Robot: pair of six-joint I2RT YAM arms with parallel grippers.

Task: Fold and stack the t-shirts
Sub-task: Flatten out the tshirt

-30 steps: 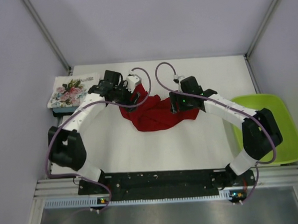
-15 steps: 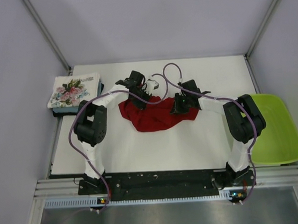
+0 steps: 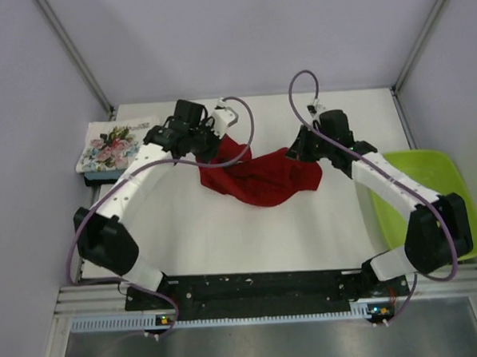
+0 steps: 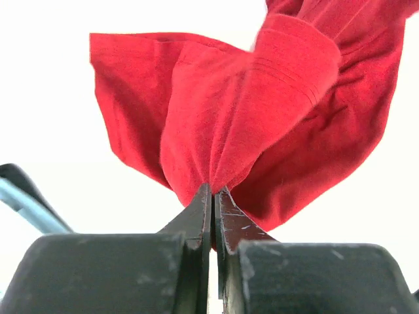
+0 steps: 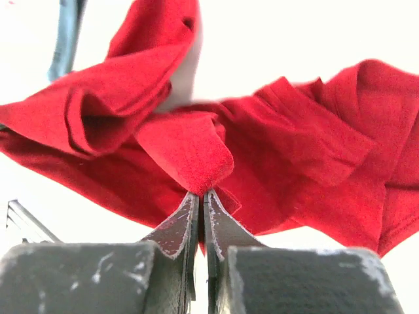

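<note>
Red t-shirt (image 3: 259, 181): hanging parallel to table's (image 3: 225, 235) far edge between left end effector (image 4: 213, 191) and right end effector (image 5: 201, 193), both pinching cloth.

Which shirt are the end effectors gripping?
The plain red t-shirt, pinched by left end effector and right end effector; the floral t-shirt lies folded far left.

Bright, even, diffuse light filled the top view, which was slightly soft; the arms cast only faint shadows on the white table (image 3: 250, 242). In the 2 wrist views the background beyond the fingertips was blown out to near white. The red t-shirt (image 4: 262, 118) just ahead of the left gripper (image 4: 213, 196) was sharp, likewise ahead of the right gripper (image 5: 201, 196); the finger bases nearest each lens were dark and soft.
</note>
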